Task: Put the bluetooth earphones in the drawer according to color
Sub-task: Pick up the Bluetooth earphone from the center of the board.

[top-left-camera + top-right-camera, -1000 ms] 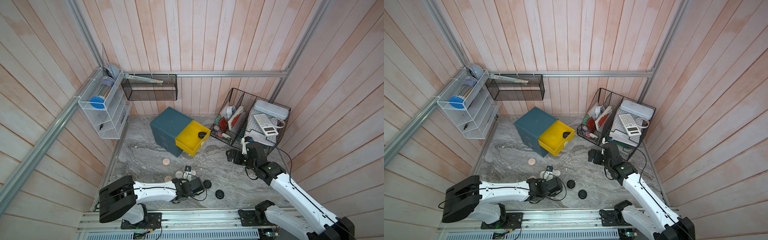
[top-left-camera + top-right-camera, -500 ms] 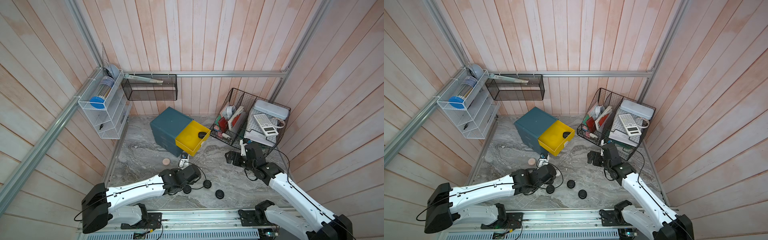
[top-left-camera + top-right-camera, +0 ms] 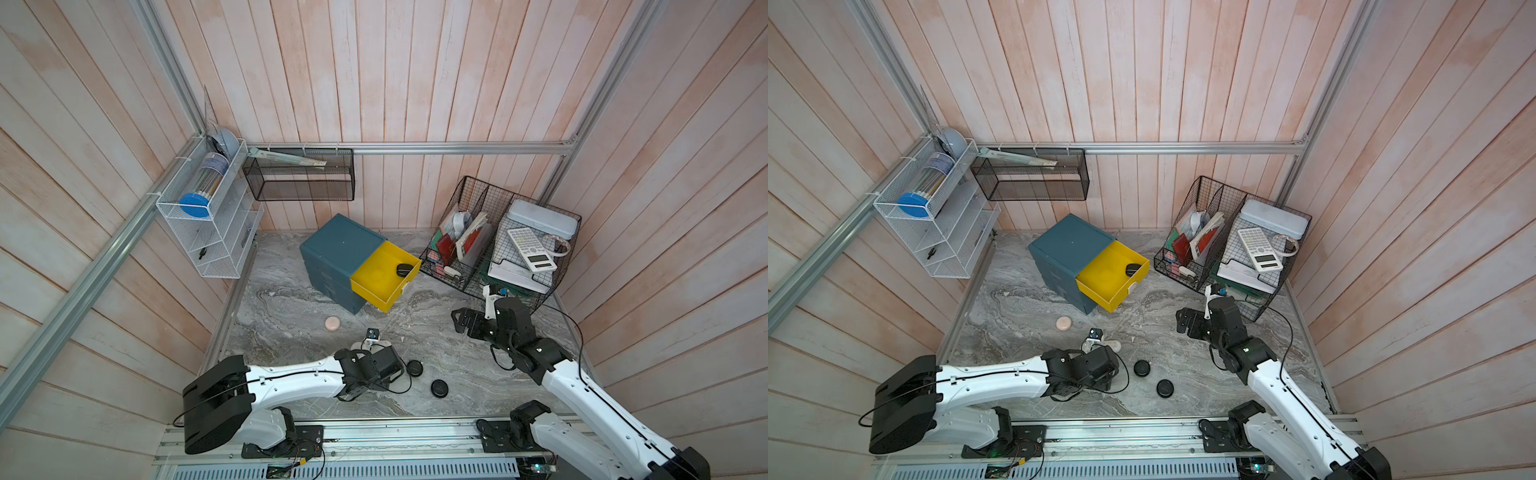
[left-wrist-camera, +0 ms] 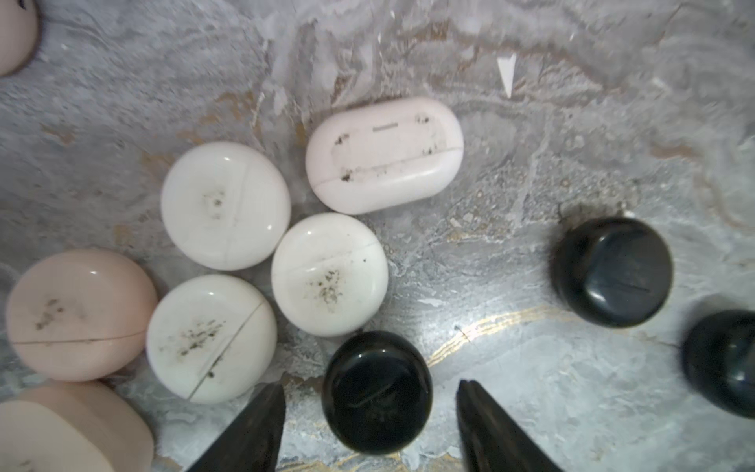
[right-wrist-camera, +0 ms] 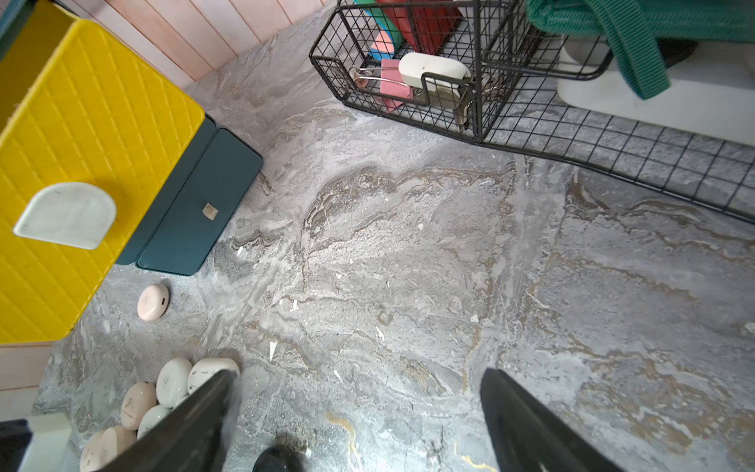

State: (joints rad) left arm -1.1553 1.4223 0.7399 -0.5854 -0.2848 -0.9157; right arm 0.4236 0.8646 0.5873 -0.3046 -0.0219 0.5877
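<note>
Left wrist view: a black case [image 4: 723,359] beyond one jaw and a pink case [image 4: 69,429] beyond the other run off the picture's edges.

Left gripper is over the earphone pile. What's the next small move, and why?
Probably close the left gripper on the black case lying between its open jaws, with gaps on both sides. The yellow drawer stands open and already holds another black case, so this one likely belongs there.

Glossy black case [image 4: 376,392], scuffed white cases [image 4: 225,205], seemingly matt marbled tabletop [image 5: 408,245], wire basket [image 5: 478,122]
</note>
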